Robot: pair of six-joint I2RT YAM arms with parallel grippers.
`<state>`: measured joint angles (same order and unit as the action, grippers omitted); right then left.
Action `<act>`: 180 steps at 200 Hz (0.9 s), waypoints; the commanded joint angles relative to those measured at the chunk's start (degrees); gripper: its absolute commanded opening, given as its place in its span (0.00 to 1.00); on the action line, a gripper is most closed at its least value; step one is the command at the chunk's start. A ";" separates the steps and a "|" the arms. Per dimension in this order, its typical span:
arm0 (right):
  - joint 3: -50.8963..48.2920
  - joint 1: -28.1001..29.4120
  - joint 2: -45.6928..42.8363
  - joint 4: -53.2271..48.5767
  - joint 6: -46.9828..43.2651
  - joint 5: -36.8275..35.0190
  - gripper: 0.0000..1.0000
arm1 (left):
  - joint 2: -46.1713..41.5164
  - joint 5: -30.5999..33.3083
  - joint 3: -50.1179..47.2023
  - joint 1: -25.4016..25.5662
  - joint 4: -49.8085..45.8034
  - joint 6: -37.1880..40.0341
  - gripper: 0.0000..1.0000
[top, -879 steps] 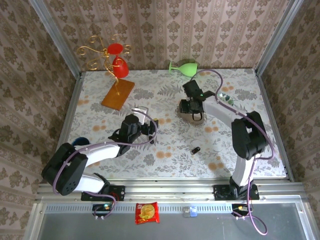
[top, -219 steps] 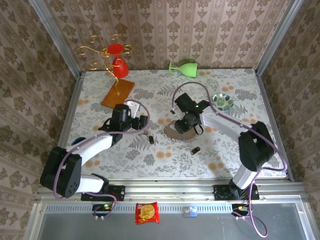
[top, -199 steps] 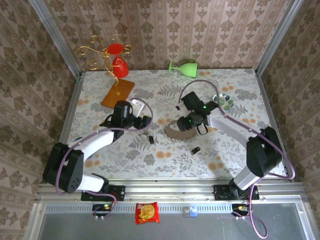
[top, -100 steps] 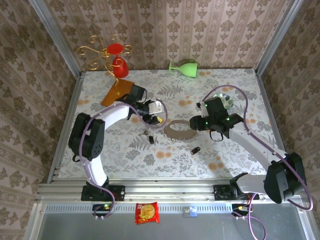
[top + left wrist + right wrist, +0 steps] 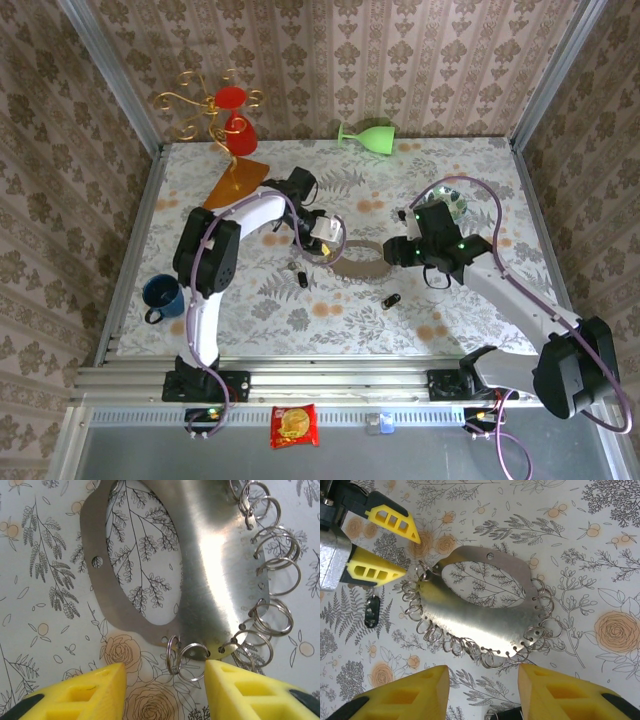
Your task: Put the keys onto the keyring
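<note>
keyring point(image 5: 485, 615): we see it flat on the bench point(image 5: 250, 310)
left gripper point(image 5: 162, 674): open at keyring's rim
right gripper point(image 5: 482, 672): open, near keyring

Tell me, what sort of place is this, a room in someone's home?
Probably a robot test booth dressed as a home: wallpapered panels in a metal frame, a floral table, left arm and right arm bolted to a rail.

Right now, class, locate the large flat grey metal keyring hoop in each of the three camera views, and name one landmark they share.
Top external: the flat grey metal keyring hoop lies near the centre.
Left wrist: keyring hoop spans the upper centre.
Right wrist: keyring hoop sits at the centre.
Shared landmark: the yellow-fingered left gripper, open at the hoop's wire-ringed edge.
</note>
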<state>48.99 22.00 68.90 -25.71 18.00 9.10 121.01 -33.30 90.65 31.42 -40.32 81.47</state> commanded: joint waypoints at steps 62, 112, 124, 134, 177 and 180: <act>-0.92 -0.58 -2.45 -1.61 -0.41 -0.40 0.42 | 3.57 1.75 5.29 1.16 -6.42 6.71 0.37; -0.57 -0.72 -2.63 -2.16 -0.53 -0.23 0.42 | 5.00 3.16 6.06 2.15 -5.31 6.75 0.31; -0.56 -0.66 -2.81 -2.30 -0.56 -0.23 0.42 | 5.16 3.06 6.50 2.15 -5.60 6.77 0.28; -0.65 -0.72 -2.96 -2.32 -0.64 -0.31 0.42 | 5.39 2.98 7.07 2.15 -6.27 6.68 0.27; -0.56 -0.73 -3.07 -2.56 -0.82 -0.23 0.42 | 6.67 3.49 8.43 2.15 -7.76 6.37 0.27; -0.56 -0.73 -3.07 -2.62 -0.78 -0.23 0.42 | 6.69 3.50 8.40 2.15 -7.76 6.29 0.27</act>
<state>48.36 21.58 67.11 -26.24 17.96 9.08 125.56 -29.91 97.89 33.67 -44.84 86.46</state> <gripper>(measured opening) 0.423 0.272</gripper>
